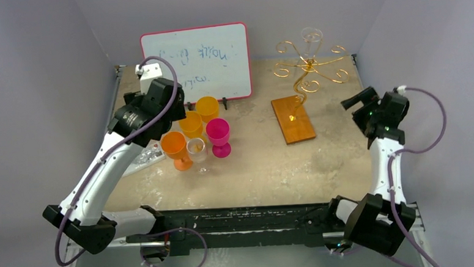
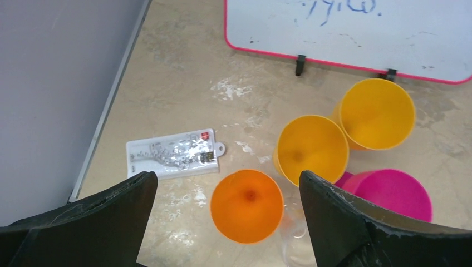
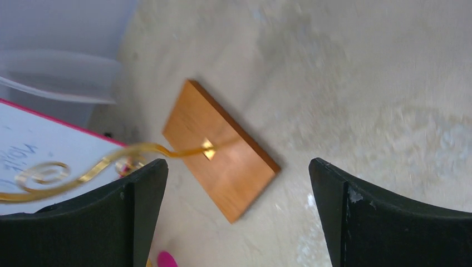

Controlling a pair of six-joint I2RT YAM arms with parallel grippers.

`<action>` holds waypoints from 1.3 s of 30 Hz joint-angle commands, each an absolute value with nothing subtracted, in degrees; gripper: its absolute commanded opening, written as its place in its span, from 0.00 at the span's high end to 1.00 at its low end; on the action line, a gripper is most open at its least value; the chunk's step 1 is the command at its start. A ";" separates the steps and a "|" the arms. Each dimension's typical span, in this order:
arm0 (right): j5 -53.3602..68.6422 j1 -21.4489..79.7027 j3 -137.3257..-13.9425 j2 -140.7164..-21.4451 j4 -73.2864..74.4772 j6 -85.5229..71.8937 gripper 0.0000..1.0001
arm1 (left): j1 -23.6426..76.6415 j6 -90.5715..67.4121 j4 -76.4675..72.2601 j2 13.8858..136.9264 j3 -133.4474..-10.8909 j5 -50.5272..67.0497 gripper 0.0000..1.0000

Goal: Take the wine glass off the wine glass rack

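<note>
Wine glass (image 1: 311, 39) on the far side of the wine glass rack (image 1: 308, 68), not yet lifted | right gripper (image 3: 238, 172) fingers spread, empty, to the right of the rack's wooden base, well apart from glass | left gripper (image 2: 228, 183) spread, empty, over coloured cups (image 2: 311, 147) | progress: nothing done; reach, grasp, lift-off all left to do

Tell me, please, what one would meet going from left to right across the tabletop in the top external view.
Orange goblet → clear glass → pink goblet → wine glass rack → right arm's fingers.
</note>
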State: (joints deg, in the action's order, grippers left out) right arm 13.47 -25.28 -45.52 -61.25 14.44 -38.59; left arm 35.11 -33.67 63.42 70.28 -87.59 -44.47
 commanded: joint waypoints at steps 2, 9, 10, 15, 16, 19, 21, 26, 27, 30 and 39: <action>3.99 -25.46 -63.04 -65.63 17.74 -37.30 0.00 | 25.77 -27.18 59.58 71.10 -87.61 -38.16 0.00; 10.19 -25.39 -74.50 -70.22 9.36 -31.69 0.03 | 18.45 -22.74 55.56 73.08 -88.56 -31.18 0.00; 8.59 -25.37 -76.26 -71.20 10.15 -31.51 0.03 | 18.25 -22.58 55.84 73.99 -89.40 -31.20 0.01; 19.49 -25.36 -83.57 -77.47 8.80 -26.15 0.06 | 17.72 -21.83 55.16 76.26 -92.42 -31.77 0.00; 22.45 -25.34 -85.18 -78.89 8.78 -25.77 0.07 | 17.68 -21.70 54.81 76.35 -92.83 -31.76 0.00; 26.37 -24.26 -89.96 -82.44 8.87 -25.68 0.07 | 17.53 -21.62 53.65 76.51 -93.32 -30.92 0.00; 26.55 -22.07 -93.24 -84.79 8.03 -25.84 0.07 | 17.52 -21.34 52.25 76.37 -92.99 -30.07 0.00; 24.67 -14.35 -108.50 -94.82 14.33 -21.61 0.07 | 17.52 -20.57 49.56 76.45 -92.00 -30.48 0.00; 22.60 -13.28 -111.58 -96.71 16.42 -20.19 0.07 | 17.49 -20.30 49.35 76.44 -92.02 -30.43 0.00; 20.42 -11.45 -117.43 -101.34 18.52 -18.10 0.07 | 17.56 -19.59 48.98 76.34 -91.73 -30.20 0.01; 33.70 -9.81 -125.60 -109.48 24.85 -14.96 0.15 | 17.53 -19.13 49.39 76.25 -92.06 -29.70 0.00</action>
